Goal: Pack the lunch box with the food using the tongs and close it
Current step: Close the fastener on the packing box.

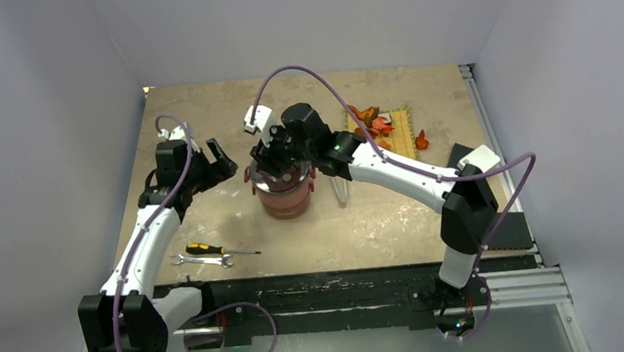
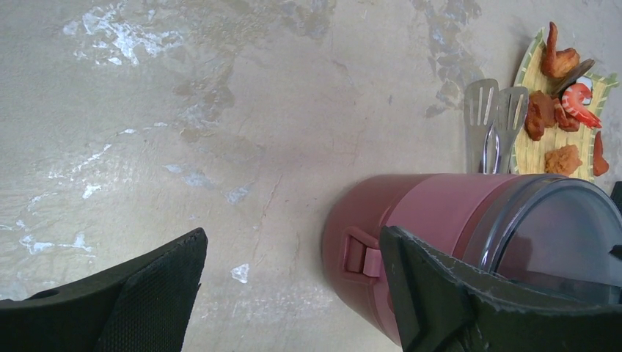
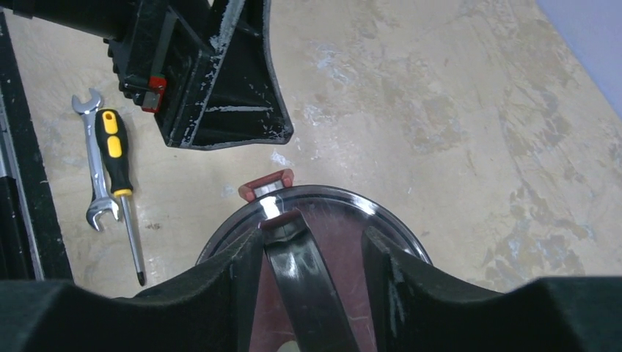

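ok so starting on the left: the left gripper (image 2: 293, 246) is hanging well above the counter (image 2: 220, 110) with its fingers spread wide and nothing between them, parked a bit to the left of the lunch box and not touching it as far as I can tell from the top view. Down toward the near edge, a black-and-yellow-handled screwdriver (image 3: 117, 169) and a small silver wrench (image 3: 92, 161) lie side by side, well away from everything else. Middle of the counter is the lunch box (image 2: 433, 213), stacked up and upright, dusty red, with the dark see-through top lid (image 3: 352, 202) sitting on it. The right gripper (image 3: 309, 246) is right on top of that lid, one finger on each side of the arched lid handle (image 3: 297, 257). There's a visible gap between the handle and one finger, so the fingers are apart, straddling it rather than pinching it. Just right of the lunch box the tongs (image 2: 495, 110) lie flat on the counter, nobody holding them. Further right is the yellow woven mat (image 2: 524, 150) with some food (image 2: 543, 114) on it, orange and brown chunks mostly, plus one orange piece (image 1: 421, 140) lying on the counter just off the mat's right edge.
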Robot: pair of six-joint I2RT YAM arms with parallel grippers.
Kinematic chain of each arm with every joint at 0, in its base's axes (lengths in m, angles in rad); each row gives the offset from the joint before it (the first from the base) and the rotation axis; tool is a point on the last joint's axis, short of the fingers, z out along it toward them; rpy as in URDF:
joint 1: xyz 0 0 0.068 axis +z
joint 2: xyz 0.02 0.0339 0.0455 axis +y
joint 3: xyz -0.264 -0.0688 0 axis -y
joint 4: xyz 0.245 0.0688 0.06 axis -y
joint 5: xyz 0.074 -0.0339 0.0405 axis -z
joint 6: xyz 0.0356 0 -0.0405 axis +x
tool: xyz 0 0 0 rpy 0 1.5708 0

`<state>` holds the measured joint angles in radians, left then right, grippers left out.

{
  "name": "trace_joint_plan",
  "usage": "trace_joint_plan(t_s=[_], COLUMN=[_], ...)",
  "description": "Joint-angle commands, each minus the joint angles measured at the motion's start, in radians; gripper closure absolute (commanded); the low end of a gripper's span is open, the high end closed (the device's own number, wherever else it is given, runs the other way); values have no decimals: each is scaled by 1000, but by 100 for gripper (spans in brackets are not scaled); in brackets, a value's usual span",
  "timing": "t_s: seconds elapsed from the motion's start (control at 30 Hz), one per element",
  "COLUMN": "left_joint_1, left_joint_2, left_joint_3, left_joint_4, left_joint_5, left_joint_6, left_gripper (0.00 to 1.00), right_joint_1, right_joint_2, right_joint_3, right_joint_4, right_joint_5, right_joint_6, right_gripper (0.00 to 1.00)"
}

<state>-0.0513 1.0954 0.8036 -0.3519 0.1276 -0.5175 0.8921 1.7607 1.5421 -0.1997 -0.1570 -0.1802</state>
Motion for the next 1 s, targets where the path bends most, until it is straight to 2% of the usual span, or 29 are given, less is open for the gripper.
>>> trace_joint_plan(t_s=[0.0,0.13,0.23,0.33,0.43,0.53,0.73,0.97], left_joint_1=[16,19,19,19,19,19,19,18], left_joint_2=[-9,-12,-15,-18,-25,-34,-36,-46], left_joint_3=[-9,-12,-17,-27,-46,-56,-43,-27], left_joint_4=[49,50,51,59,75,89,77,77], left_joint_5=[22,31,36,49,77,94,102,95], left_joint_6=[-15,-18,-21,-25,-37,-42,-32,-39], left_gripper=[13,13,13,14,14,15,16,16], right_joint_1=[6,7,7,7,7,7,7,8], right_joint_2=[23,46,42,44,53,57,35,-2], right_joint_3=[70,71,49,27,3,-17,-39,-56], right_joint_4=[-21,-48,-40,-35,-37,-36,-38,-37], right_joint_5=[-44,-59,-61,-54,-53,-34,16,43], right_joint_6=[-37,-40,-39,-46,-60,-69,-69,-58], right_gripper=[49,59,71,90,98,95,78,66])
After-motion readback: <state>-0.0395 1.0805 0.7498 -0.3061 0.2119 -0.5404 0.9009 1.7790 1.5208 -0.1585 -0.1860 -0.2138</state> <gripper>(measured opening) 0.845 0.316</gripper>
